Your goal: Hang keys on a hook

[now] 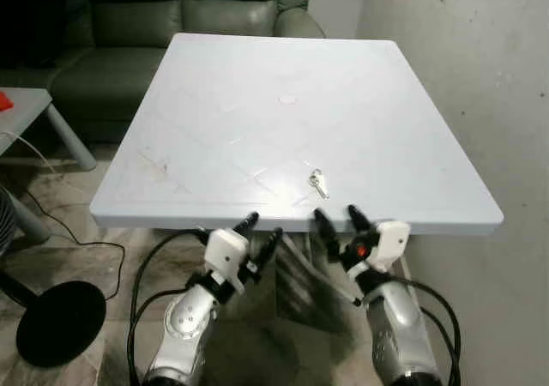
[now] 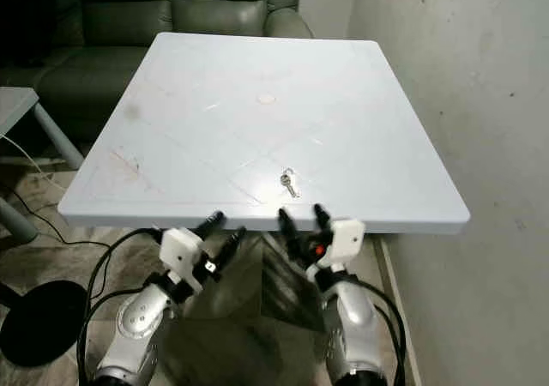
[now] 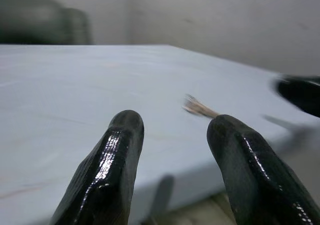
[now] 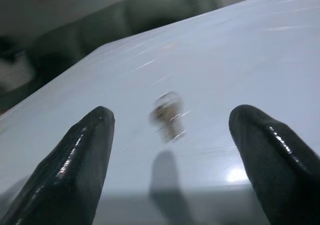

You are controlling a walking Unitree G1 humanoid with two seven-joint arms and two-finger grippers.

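A small bunch of keys (image 1: 318, 183) lies flat on the white table (image 1: 223, 129), near its front edge and a little right of centre. My right gripper (image 1: 340, 222) is open at the table's front edge, just short of the keys (image 4: 168, 115), which show blurred between its fingers (image 4: 80, 160). My left gripper (image 1: 261, 229) is open too, at the front edge to the left of the keys (image 3: 199, 106). Its fingers (image 3: 112, 165) hold nothing.
A dark green sofa (image 1: 129, 26) stands behind the table. A grey wall (image 1: 480, 77) runs along the right. A second grey table (image 1: 21, 111) with a red object sits at the left, over a black round base (image 1: 60, 322) and cables on the floor.
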